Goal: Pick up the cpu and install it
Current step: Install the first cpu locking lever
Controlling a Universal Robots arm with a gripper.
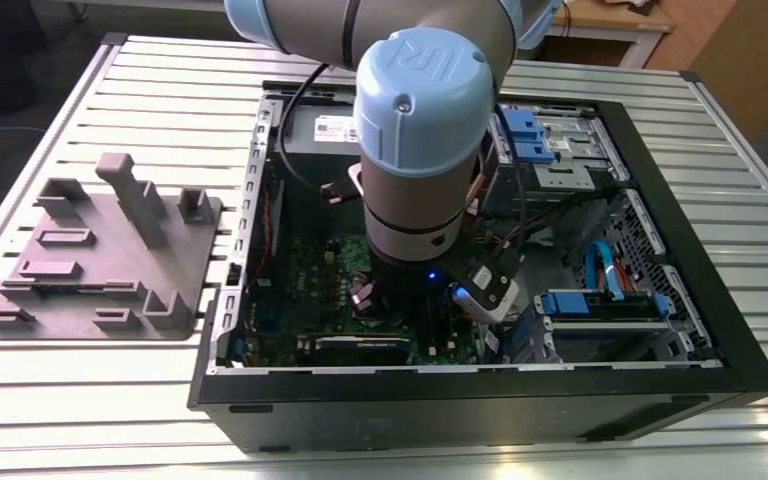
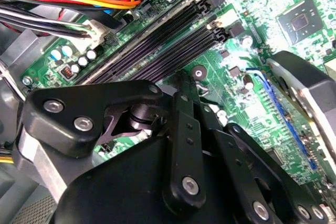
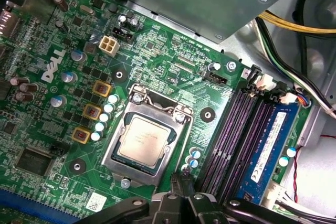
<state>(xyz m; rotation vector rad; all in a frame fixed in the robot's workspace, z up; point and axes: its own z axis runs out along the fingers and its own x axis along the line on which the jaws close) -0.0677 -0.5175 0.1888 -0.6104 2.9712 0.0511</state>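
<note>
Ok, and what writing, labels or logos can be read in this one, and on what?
motherboard: large white logo mark; fine white lettering, too small to read.
cpu: faint engraving on its metal top, too small to read.
blue memory stick: white sticker, illegible.
arm's blue joint cap: raised logo mark.
white label in the exterior view: blurred.

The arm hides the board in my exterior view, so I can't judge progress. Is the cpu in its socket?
Observer: Yes. In the first wrist view the cpu lies flat inside the socket's metal frame.
Operator: Is the gripper holding anything?
Observer: No. The gripper is shut with nothing between its tips, near the frame's corner on the side of the memory slots.
Operator: Any memory fitted?
Observer: One blue module sits beside the purple slots.
</note>
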